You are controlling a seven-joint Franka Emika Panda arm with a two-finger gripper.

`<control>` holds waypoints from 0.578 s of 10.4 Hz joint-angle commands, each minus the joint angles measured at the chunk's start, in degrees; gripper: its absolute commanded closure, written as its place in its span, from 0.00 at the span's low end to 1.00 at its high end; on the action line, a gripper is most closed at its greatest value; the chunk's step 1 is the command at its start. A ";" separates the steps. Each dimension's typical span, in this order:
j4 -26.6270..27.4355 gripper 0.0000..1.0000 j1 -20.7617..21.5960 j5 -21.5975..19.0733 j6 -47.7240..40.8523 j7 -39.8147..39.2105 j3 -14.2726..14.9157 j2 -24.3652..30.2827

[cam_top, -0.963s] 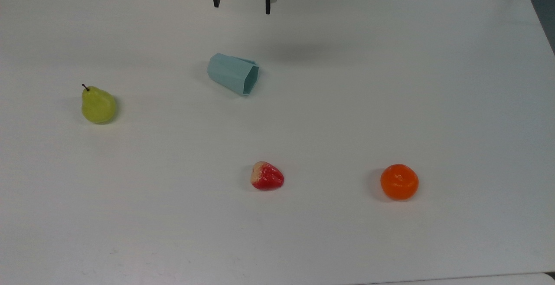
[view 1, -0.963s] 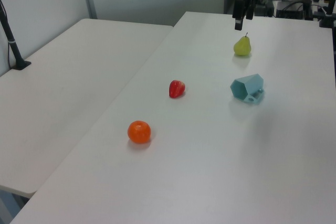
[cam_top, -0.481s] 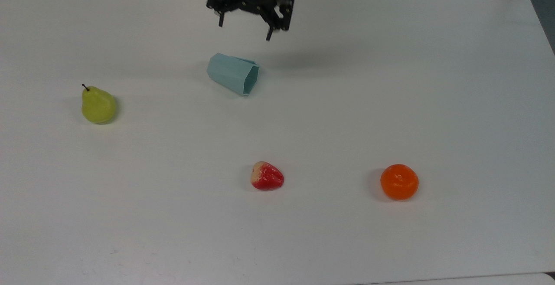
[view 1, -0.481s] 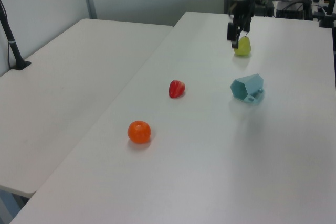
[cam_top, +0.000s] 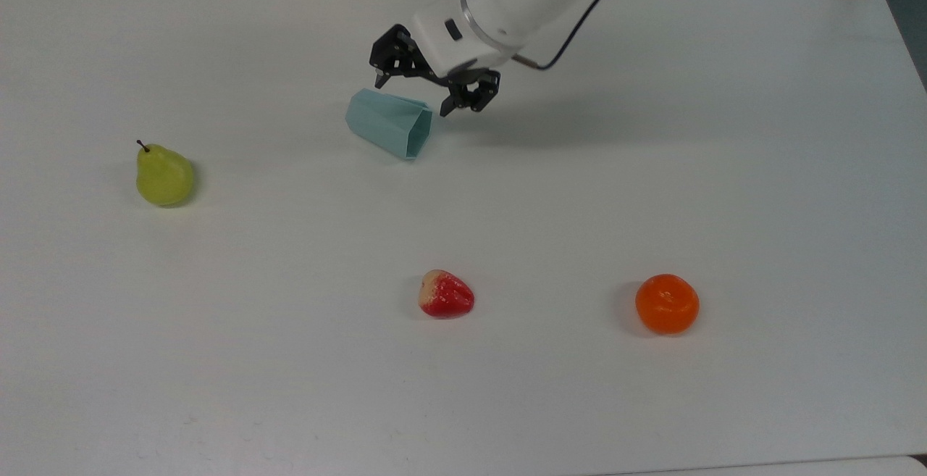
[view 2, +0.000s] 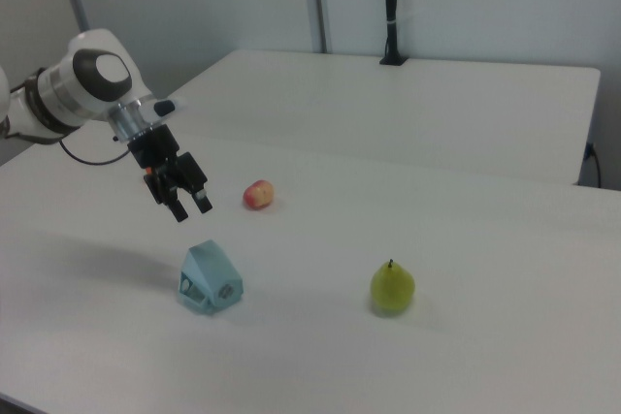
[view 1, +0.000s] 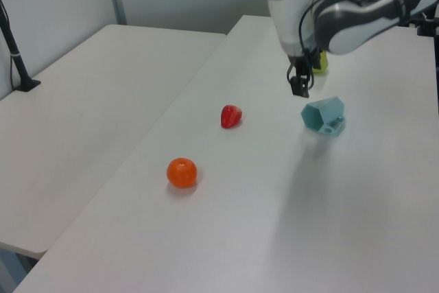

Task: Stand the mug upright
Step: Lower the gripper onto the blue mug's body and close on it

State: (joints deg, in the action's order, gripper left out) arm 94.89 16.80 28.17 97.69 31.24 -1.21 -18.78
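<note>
In the top view, an orange (cam_top: 667, 303) and a strawberry (cam_top: 446, 294) sit nearest on the white table (cam_top: 724, 172). Farther back, the mug (cam_top: 389, 122) lies on its side, mouth toward the top view's right. Just beyond it the pincer (cam_top: 411, 97) hangs spread open, holding nothing.

Over the white table (view 2: 466, 239) the gripper (view 2: 191, 208) hangs with fingers spread, just above and clear of the teal mug (view 2: 210, 279) lying on its side, pear (view 2: 392, 288) off to the right view's right, strawberry (view 2: 258, 195) farther back.
</note>
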 commanded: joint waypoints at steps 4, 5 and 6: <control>-0.41 0.24 2.53 5.41 -4.60 9.72 0.50 -7.40; -0.23 0.39 2.45 5.41 -5.92 9.72 0.50 -7.67; -0.23 0.54 2.36 5.50 -6.80 9.63 0.50 -7.94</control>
State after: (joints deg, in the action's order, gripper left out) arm 94.87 18.70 32.87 93.86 39.88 -1.11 -26.37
